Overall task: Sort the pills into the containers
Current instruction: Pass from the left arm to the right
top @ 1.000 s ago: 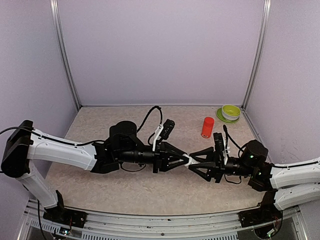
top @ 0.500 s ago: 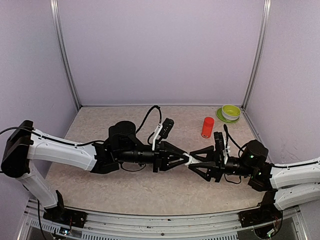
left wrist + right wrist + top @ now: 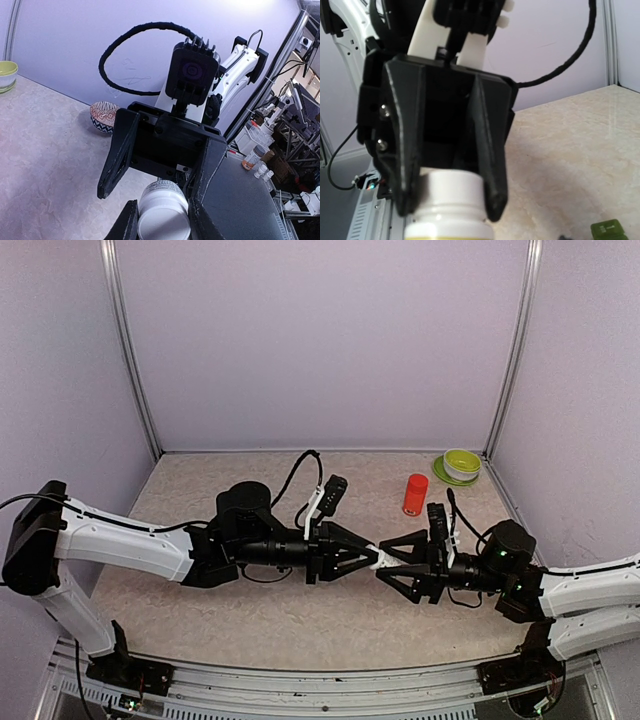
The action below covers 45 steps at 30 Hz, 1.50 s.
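Only a small piece of the containers (image 3: 609, 231) shows, in the bottom right corner of the right wrist view. It is a green, squarish block with a flat top, lying on the desk (image 3: 200, 600) below the grippers. So little of it is visible that I cannot tell which way the strip runs or where its long axis points. In the top view the arms hide it.

Above it, a small white bottle (image 3: 162, 225) is held clear of the desk near the middle, a little toward the near edge. It lies level, with its long axis along the line between the two grippers, running left to right across the desk. The left gripper (image 3: 368, 559) is clenched on it, with both dark fingers (image 3: 487, 150) pressed against the round white body. The right gripper (image 3: 384, 563) faces it nose to nose with its jaws released. They are spread to either side of the bottle's far end, and at least one finger (image 3: 117, 155) is plainly apart from it.

A red-orange bottle (image 3: 415, 494) stands upright behind the right arm, toward the far right of the desk. A green bowl (image 3: 461, 462) sits on a plate in the far right corner. A patterned bowl (image 3: 104, 116) shows in the left wrist view at the desk's edge beside the wall.
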Each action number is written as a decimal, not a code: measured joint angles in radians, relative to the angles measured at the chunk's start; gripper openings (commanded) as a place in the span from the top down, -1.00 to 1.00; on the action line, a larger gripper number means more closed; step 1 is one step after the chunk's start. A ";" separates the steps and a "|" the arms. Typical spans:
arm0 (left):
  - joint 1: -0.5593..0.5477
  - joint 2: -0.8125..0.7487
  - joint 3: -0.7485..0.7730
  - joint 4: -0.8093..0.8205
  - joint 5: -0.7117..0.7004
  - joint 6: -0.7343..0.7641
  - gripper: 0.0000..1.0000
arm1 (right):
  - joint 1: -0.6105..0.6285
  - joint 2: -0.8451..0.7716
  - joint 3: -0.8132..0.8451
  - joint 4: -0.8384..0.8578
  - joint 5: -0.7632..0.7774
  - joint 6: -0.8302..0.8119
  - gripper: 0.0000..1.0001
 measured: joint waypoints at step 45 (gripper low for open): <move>-0.003 -0.154 -0.080 -0.148 0.108 0.340 -0.43 | 0.002 -0.057 0.092 -0.143 -0.211 0.142 0.52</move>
